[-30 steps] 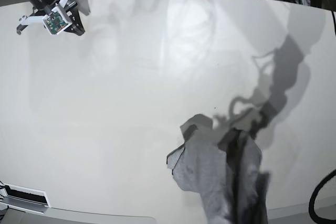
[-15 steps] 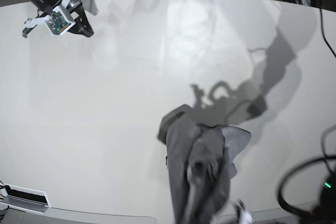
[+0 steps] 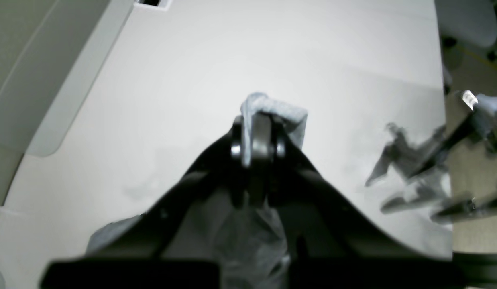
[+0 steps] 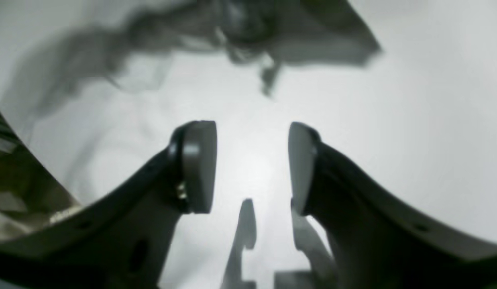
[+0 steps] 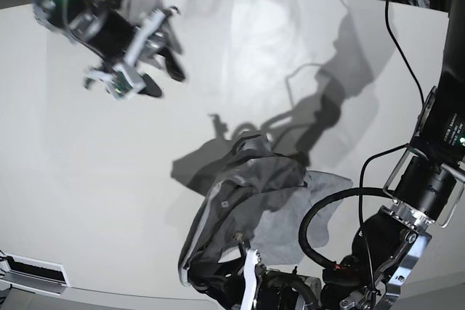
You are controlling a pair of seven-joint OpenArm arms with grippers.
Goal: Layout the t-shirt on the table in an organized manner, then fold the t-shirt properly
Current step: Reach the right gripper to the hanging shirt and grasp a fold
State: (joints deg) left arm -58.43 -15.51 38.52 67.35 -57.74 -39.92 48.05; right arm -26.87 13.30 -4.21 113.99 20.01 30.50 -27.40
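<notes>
The t-shirt [image 5: 251, 212] hangs bunched over the worktop [image 5: 240, 78], pinched by the left end effector [image 3: 257, 138]. The right end effector [image 5: 149, 59], jaws spread and empty, hovers well away, up-left of the shirt.

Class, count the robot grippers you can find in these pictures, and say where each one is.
2. The right gripper hangs open above the table. The left gripper is shut on the t-shirt near the front edge.

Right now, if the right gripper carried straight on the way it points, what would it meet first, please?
Most likely the bare table: the right gripper stands open with only white tabletop between and beyond its fingertips. The t-shirt lies off to the side, though depth is unclear.
</notes>
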